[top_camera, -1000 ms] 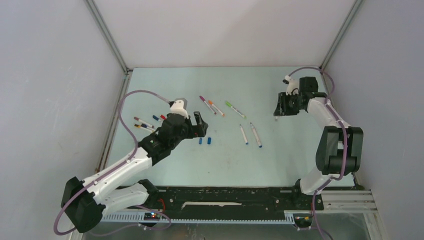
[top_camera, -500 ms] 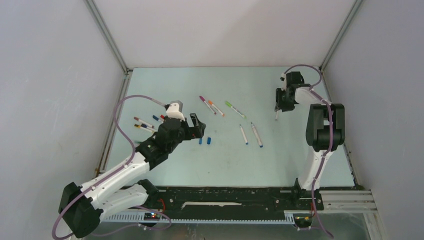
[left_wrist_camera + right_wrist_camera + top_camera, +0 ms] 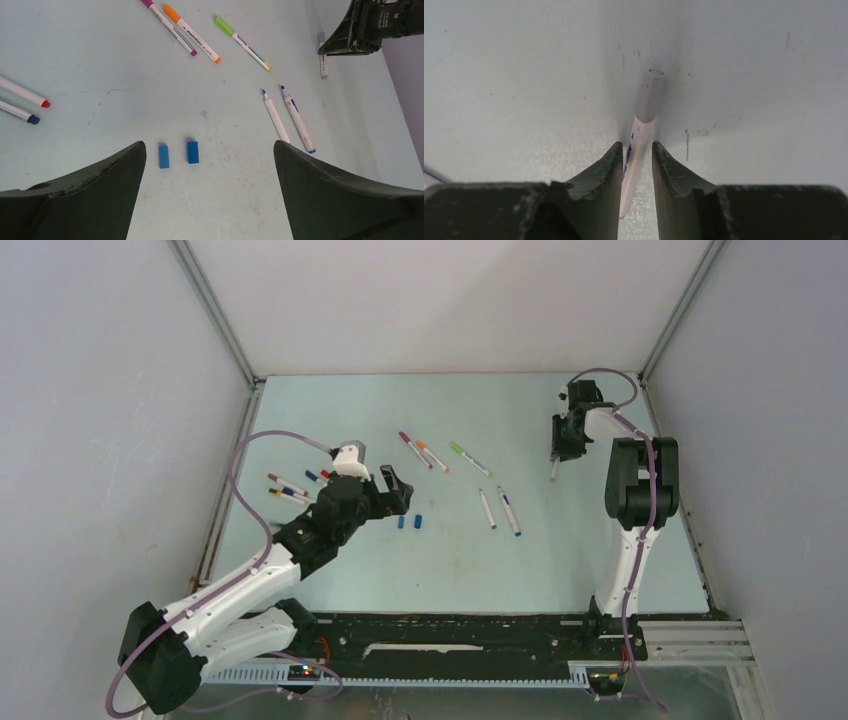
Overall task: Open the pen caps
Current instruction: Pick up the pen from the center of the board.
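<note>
My left gripper (image 3: 396, 490) is open and empty, hovering over two loose blue pen caps (image 3: 163, 156) (image 3: 193, 152) that lie side by side between its fingers (image 3: 210, 145). My right gripper (image 3: 558, 452) at the far right is closing around the white barrel of a pen (image 3: 640, 132). That pen's grey cap (image 3: 650, 95) is on and points away from the fingers. Two pens with bare blue tips (image 3: 487, 508) (image 3: 509, 510) lie mid-table.
Capped magenta (image 3: 410, 448), orange (image 3: 432, 456) and green (image 3: 470, 458) pens lie at the back middle. Several more capped pens (image 3: 290, 485) lie left of my left arm. Grey walls close the table on three sides, and the right wall is near my right gripper.
My right arm has lowered and its gripper has moved a little towards the back wall. My left gripper has barely shifted.
</note>
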`<state>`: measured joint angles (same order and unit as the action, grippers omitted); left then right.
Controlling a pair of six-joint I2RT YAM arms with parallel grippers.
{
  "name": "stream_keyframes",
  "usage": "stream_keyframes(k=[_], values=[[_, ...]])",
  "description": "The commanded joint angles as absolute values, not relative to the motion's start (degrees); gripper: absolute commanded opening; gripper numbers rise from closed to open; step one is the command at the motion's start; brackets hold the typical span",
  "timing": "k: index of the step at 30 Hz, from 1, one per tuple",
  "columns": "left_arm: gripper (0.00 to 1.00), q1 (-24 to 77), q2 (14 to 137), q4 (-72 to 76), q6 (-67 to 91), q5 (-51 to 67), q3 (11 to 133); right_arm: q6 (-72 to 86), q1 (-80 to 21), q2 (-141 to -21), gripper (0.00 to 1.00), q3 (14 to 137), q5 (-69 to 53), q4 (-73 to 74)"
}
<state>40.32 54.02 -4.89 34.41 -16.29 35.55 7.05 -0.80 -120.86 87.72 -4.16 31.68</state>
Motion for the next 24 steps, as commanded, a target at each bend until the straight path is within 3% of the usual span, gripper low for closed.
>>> stream_keyframes(k=[1, 12, 24], values=[[1.0, 39.96, 54.6, -2.12, 35.28, -16.03, 34.85, 6.31, -0.8, -122.18, 0.27, 89.24, -1.5, 33.31], [1.0, 39.98, 54.58, 4.09, 35.88, -9.0, 33.4, 0.43, -0.87, -121.5, 0.01, 88.74, -1.32, 34.45], [1.0, 39.95, 55.62, 27.5, 44.04, 4.91, 26.99, -8.37, 5.14, -107.77, 0.0, 81.66, -29.87, 34.24]])
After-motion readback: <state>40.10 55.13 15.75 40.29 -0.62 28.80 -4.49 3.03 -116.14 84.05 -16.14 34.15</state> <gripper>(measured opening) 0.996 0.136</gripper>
